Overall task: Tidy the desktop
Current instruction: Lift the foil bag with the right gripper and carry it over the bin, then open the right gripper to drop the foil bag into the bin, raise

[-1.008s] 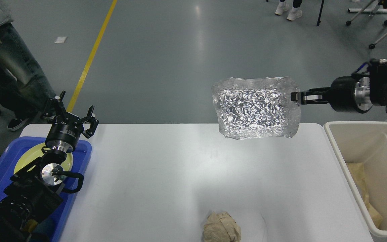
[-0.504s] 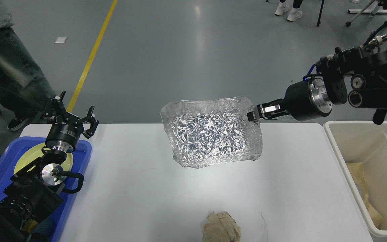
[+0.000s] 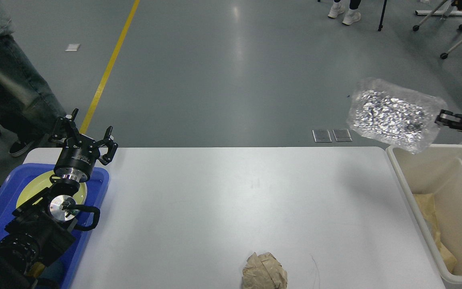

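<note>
White matte rectangular surface (image 3: 199, 200) below right gripper (image 3: 441, 119) clamping one crinkled clear plastic bag (image 3: 391, 115); one crumpled brown paper ball (image 3: 264, 271); left gripper (image 3: 82, 134) spread apart.

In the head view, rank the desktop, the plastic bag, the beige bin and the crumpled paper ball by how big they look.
1. desktop
2. beige bin, cut off by the frame edge
3. plastic bag, held up by the right tool, so nearness to the camera may skew it
4. crumpled paper ball

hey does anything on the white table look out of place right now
Yes: a crumpled brown paper ball sits alone at the desktop's near edge, looking like leftover trash. The right gripper holds a clear plastic bag beside the beige bin.
</note>
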Available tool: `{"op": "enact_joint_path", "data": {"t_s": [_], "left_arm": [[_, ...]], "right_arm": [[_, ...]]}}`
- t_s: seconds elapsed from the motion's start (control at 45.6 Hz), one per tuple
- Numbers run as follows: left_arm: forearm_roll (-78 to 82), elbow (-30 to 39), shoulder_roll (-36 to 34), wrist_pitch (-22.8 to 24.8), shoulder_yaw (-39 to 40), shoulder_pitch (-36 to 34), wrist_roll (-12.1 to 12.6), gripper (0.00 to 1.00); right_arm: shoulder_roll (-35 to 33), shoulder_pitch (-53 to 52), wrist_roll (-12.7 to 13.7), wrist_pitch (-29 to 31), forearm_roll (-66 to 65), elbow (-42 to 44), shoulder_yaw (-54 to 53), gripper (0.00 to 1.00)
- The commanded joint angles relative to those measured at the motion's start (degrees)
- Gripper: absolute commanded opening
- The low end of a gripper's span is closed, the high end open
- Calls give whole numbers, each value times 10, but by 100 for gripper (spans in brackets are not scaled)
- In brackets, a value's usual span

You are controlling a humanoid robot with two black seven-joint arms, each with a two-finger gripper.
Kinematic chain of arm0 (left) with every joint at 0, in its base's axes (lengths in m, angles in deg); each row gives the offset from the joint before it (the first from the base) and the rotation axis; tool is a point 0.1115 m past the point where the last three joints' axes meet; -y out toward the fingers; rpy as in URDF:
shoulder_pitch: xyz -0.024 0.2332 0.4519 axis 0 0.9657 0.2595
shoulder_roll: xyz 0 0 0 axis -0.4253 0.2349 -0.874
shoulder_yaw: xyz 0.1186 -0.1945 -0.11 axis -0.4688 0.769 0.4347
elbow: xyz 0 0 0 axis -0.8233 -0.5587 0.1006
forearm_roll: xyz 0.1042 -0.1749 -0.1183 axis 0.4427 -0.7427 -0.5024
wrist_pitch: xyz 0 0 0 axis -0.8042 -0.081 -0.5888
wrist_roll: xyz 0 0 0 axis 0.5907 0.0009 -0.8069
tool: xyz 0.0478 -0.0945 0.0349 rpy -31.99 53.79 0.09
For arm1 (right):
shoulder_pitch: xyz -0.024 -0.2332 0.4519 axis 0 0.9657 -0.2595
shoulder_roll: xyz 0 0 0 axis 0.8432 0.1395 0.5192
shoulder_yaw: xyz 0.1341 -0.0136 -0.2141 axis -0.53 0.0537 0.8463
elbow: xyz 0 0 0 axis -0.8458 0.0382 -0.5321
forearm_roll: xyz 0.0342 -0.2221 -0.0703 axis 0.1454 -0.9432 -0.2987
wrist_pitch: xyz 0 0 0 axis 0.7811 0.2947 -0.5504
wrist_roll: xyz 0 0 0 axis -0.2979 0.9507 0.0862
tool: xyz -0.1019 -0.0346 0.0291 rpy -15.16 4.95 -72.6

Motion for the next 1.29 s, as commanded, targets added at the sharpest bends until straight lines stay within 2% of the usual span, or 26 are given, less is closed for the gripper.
{"op": "enact_joint_path", "data": {"t_s": [0.0,0.066,0.153,0.241,0.329,0.351,0.373,0.395,0.811,0.986,1.271], "left_arm": [[0,0,0,1,0,0,0,96],[0,0,0,0,0,0,0,96],[0,0,0,0,0,1,0,96],[0,0,0,0,0,0,0,96],[0,0,0,0,0,0,0,96],[0,0,0,0,0,0,0,96],[0,0,0,0,0,0,0,96],[0,0,0,0,0,1,0,96],[0,0,0,0,0,1,0,96],[0,0,0,0,0,1,0,96],[0,0,0,0,0,0,0,96]], "right_arm": [[24,171,6,0,131,179,-73,0],[70,259,9,-9,217,243,-118,0],[87,327,20,-56,266,280,-132,0],[91,339,32,-107,274,282,-138,0],[94,339,35,-132,276,282,-142,0],[94,339,35,-132,276,282,-142,13],[94,339,35,-133,276,282,-143,58],[94,341,36,-134,275,281,-142,100],[102,335,35,-139,275,286,-143,100],[107,276,35,-138,275,285,-141,100],[155,189,36,-129,264,277,-134,100]]}}
